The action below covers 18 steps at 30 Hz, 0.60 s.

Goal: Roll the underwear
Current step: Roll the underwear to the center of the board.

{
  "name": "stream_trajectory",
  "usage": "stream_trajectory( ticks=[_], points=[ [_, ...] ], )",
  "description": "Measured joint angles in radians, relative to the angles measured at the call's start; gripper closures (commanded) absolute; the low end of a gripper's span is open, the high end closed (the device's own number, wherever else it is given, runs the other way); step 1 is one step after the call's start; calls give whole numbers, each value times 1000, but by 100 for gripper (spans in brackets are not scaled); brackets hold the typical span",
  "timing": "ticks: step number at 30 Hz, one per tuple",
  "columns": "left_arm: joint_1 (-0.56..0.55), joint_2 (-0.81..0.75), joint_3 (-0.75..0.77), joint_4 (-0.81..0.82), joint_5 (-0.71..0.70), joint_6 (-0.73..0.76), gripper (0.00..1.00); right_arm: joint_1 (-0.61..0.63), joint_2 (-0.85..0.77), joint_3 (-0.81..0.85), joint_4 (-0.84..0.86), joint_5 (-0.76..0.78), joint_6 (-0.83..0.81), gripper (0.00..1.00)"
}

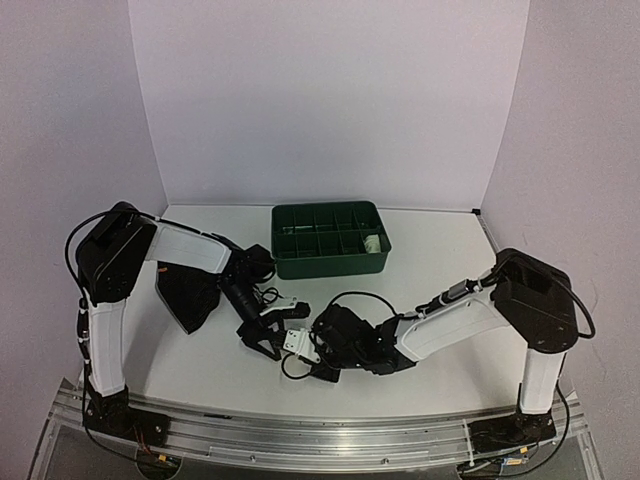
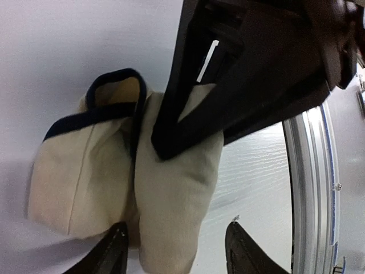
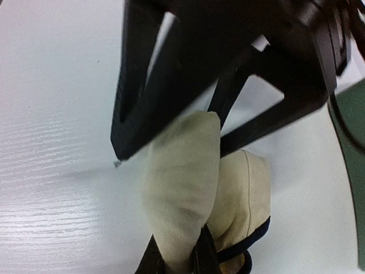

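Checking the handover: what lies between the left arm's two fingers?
A fold of the cream underwear lies between the open left fingers, with bare table beside it, as the left wrist view shows.

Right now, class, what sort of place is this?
Likely a robotics lab bench: two arms bolted to a metal rail, plain backdrop walls, a green tray on a white table.

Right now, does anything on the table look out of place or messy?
The black underwear lies spread out, unrolled, by the left arm. The cream underwear, pinched by the right tool, is only a loose bundle, its dark-edged end gaping open.
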Motion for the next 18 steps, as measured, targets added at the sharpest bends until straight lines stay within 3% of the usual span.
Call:
stream_trajectory(
  ticks=[8,12,18],
  points=[
    [74,-218,-157,151,-16,79,29,-16,-67,-173,166,-57,385,100],
    [-8,-304,-236,287,-68,126,26,-34,-63,-258,330,-96,576,100],
    [-140,-266,-255,423,-123,178,26,-70,-26,-319,513,-174,766,100]
  ],
)
